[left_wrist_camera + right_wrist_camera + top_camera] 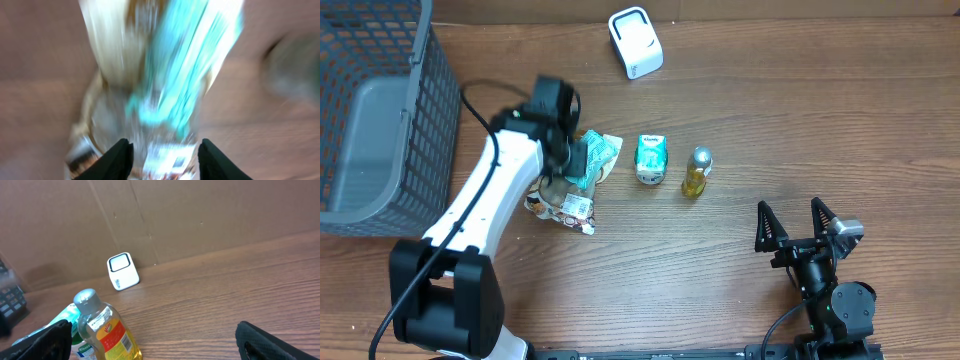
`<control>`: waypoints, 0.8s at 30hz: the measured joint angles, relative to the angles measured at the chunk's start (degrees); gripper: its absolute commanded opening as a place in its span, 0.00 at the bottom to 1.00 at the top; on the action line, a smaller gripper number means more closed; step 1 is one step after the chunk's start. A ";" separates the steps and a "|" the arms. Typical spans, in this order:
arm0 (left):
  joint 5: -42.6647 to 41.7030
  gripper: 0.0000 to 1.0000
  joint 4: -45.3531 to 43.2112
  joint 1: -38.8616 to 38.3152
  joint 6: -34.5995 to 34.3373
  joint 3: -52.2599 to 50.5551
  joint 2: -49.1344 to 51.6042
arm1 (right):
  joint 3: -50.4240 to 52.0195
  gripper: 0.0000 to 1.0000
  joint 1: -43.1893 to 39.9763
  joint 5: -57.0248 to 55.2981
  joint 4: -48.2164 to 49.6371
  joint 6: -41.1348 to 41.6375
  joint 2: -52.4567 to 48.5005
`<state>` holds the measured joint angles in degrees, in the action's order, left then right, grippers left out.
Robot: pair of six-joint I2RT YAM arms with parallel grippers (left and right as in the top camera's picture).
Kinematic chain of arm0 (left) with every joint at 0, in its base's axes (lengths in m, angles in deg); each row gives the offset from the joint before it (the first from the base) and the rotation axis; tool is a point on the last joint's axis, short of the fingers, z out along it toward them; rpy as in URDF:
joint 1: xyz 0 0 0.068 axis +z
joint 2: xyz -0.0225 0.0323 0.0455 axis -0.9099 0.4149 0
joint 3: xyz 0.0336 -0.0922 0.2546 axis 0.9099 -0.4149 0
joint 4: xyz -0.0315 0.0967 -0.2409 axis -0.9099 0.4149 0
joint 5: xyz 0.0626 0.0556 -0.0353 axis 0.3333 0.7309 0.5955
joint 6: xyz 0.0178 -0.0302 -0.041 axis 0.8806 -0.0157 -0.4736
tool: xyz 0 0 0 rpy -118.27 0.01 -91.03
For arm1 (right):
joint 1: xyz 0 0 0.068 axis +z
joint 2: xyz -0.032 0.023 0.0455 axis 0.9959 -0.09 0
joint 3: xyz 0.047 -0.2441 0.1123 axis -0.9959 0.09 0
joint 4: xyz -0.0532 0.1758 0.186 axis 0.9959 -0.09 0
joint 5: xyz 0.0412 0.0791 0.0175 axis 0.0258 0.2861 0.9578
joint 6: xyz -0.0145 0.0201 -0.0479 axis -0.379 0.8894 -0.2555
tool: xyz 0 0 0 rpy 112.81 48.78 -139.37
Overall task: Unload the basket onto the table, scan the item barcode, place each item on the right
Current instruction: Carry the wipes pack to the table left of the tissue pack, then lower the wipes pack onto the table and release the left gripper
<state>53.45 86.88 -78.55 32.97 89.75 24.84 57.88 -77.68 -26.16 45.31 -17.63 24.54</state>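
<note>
Left gripper point(576, 160): fingers above the teal packet point(600, 152), left of centre; not yet clamped | right gripper point(789, 206): spread wide, holds nothing | step: likely item pick-up | next: grip, lift, turn barcode toward white scanner point(635, 42) | surface point(740, 290): brown wood; cardboard wall point(200, 210) behind

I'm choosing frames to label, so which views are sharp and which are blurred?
Left wrist: heavy blur, the teal-and-white packet smeared into streaks, only the black fingers fairly crisp. Overhead: sharp and evenly lit, scanner and bottle clear. Right wrist: sharp on the bottle and scanner.
</note>
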 measured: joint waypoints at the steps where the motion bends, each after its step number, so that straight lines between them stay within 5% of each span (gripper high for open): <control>1: 0.00 0.41 -0.31 0.00 0.02 2.19 0.00 | 0.00 1.00 0.00 0.00 0.00 0.00 0.00; 13: 0.63 0.52 -5.64 0.00 2.43 4.96 3.98 | 0.00 1.00 0.00 0.02 0.00 0.04 0.02; 21: -2.89 0.47 -4.76 0.00 5.99 4.87 14.29 | 0.00 1.00 0.00 0.00 -0.02 0.02 0.02; 24: -3.61 0.29 -4.79 0.00 6.58 4.85 15.19 | 0.00 1.00 0.00 0.02 0.00 0.02 0.02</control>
<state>49.84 82.09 -78.55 39.55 94.60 40.03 57.88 -77.68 -26.14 45.31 -17.61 24.56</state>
